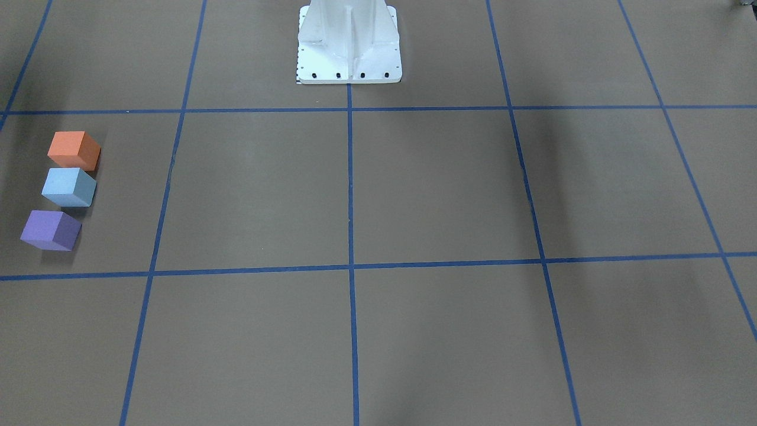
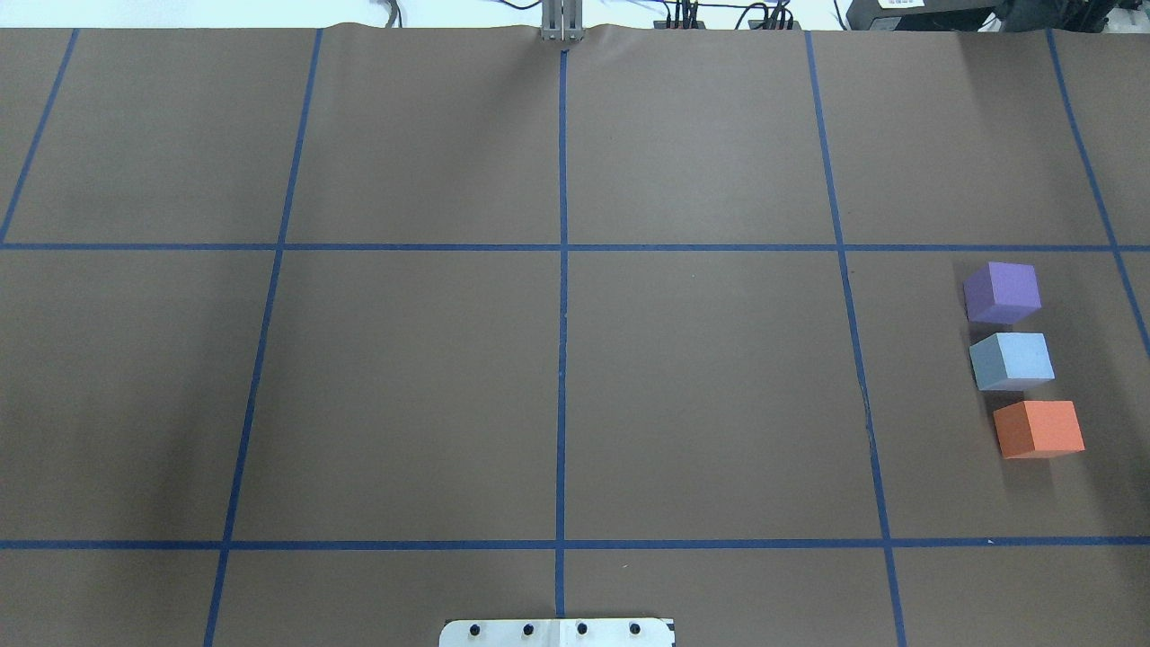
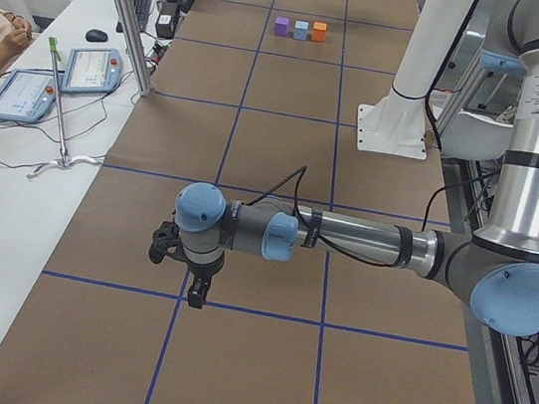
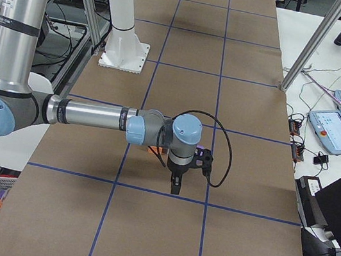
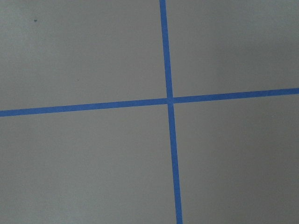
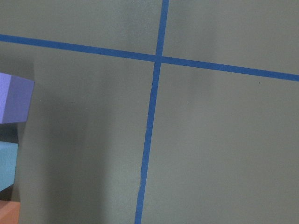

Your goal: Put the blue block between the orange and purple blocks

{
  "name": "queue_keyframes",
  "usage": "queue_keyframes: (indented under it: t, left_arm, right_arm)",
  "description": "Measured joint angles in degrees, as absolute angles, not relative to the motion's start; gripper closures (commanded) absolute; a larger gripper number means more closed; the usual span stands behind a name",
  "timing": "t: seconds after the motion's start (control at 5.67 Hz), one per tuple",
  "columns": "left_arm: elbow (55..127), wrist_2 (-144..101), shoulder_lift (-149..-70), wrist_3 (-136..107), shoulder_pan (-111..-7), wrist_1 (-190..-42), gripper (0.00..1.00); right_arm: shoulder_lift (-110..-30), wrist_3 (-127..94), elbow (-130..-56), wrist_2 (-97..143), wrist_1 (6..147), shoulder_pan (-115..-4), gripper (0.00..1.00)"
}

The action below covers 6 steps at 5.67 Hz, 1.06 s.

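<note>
The light blue block (image 2: 1012,359) sits on the brown table between the purple block (image 2: 1002,292) and the orange block (image 2: 1039,429), in a close row at the robot's right. The same row shows in the front view: orange (image 1: 74,150), blue (image 1: 69,187), purple (image 1: 51,230). The right wrist view catches their edges: purple (image 6: 14,98), blue (image 6: 7,163). My left gripper (image 3: 195,292) hangs over the table far from the blocks. My right gripper (image 4: 175,187) hangs over the table near the row. Both show only in side views, so I cannot tell whether they are open or shut.
The white robot pedestal (image 1: 349,44) stands at the table's middle edge. Blue tape lines (image 2: 562,270) divide the brown surface into squares. Control tablets lie on the white side tables (image 3: 89,69) (image 4: 332,131), with cables and a metal post (image 3: 126,11) nearby.
</note>
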State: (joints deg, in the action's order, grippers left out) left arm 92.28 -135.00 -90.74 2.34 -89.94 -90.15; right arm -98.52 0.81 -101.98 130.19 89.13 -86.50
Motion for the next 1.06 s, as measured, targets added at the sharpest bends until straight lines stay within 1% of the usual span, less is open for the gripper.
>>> queue_keyframes:
  t: [1.06]
  left_arm:
    - [92.32,-135.03,-90.44,2.37,-89.91,-90.09,0.00]
  right_arm:
    - [-99.29,1.22,-102.62,130.19,84.52,-86.57,0.00]
